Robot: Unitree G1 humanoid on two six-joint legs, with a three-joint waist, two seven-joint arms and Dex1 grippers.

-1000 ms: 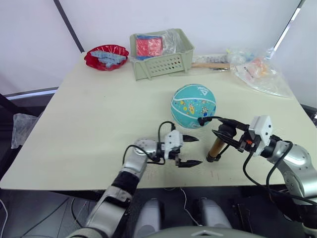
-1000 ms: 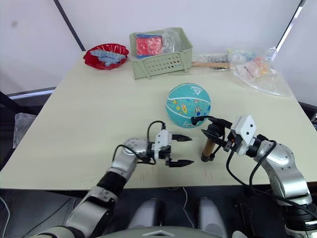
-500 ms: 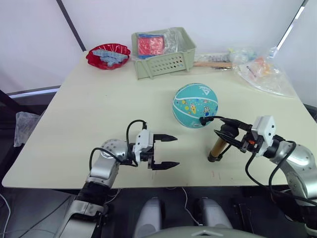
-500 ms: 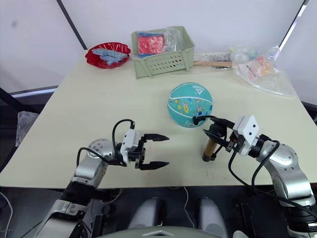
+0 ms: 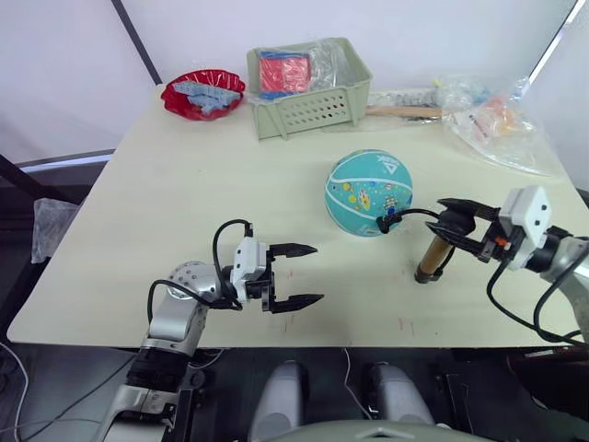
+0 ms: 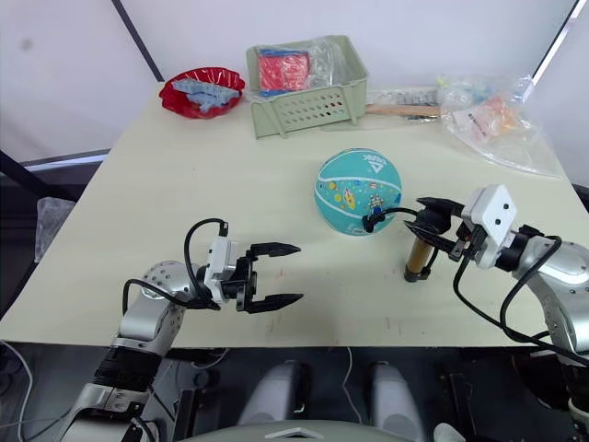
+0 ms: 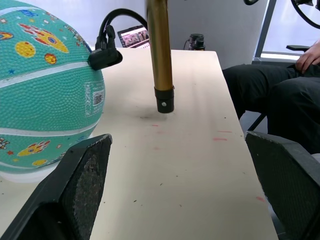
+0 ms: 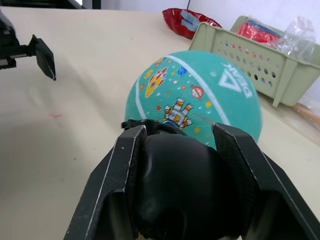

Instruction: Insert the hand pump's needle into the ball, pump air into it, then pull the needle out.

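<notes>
- Retreat is the main change: my left hand (image 5: pixel 293 273), which a second ago sat close beside the pump's foot near the ball, is now drawn back toward my left, well apart from both. Its two black fingers are spread wide and hold nothing.
- My right hand (image 5: pixel 457 229) keeps its place at the right of the surface (image 5: pixel 184 203), fingers closed around the black T-handle of the hand pump (image 5: pixel 433 253). Through my right wrist view the handle sits clamped between both fingers.
- The pump hangs nearly upright, its black end cap just above the surface beside the ball (image 5: pixel 369 192), tilted slightly with the top leaning to my right. It has moved a little to my right along with my arm.
- The thin black hose (image 5: pixel 411 214) arcs from the pump's top across to the ball, and the needle (image 7: pixel 104 56) with its small black fitting sits against the ball's side. From my left wrist view the fitting looks seated in the rubber, though the pin itself is hidden.
- The ball rests mid-surface, in front of the green basket (image 5: pixel 308 87), and has not rolled.
- I judge insertion done: my left hand has finished its part and cleared off, so pulling the needle out comes next. With nothing steadying the ball, a hard tug on the hose could drag it along.
</notes>
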